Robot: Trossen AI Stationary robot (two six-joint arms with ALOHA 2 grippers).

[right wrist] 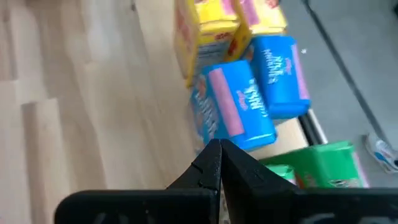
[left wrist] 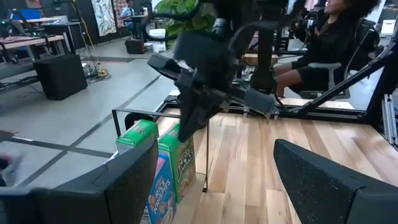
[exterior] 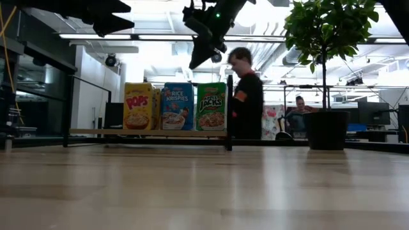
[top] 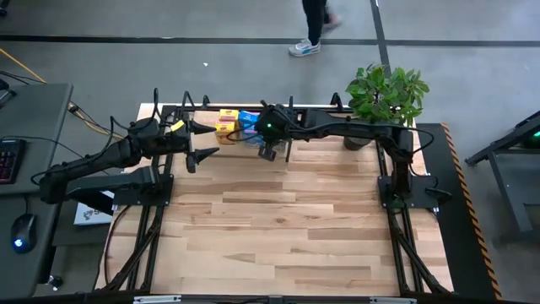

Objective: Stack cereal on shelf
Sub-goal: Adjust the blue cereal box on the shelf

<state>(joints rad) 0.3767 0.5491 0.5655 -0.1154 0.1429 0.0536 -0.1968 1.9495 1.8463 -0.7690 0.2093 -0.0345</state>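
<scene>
I read the cereal as standing upright in a row on the shelf (exterior: 147,132) along the table's far edge, left of the black divider (exterior: 229,112): yellow box (exterior: 139,106), blue box (exterior: 177,106), green box (exterior: 211,106), each with a twin close behind it, as the right wrist view shows for the blue pair (right wrist: 252,102).

The right gripper (right wrist: 219,163) hangs above the row near its green end, fingers pressed together and holding nothing; its tips point down at the box tops. In the high view I see it (top: 267,152) just on the near side of the shelf, so the boxes lie below it and slightly toward the far edge. Each box's long axis runs vertically.

The left gripper (top: 201,142) hovers beside the yellow end, fingers spread wide and empty. Both grippers are close to the row; I judge the right one the nearer to the green and blue boxes.

Hidden: the rear boxes are masked by the front ones in the low view; the green boxes are cut off behind the right gripper's fingers in its wrist view. I cannot make out any box off the shelf.
</scene>
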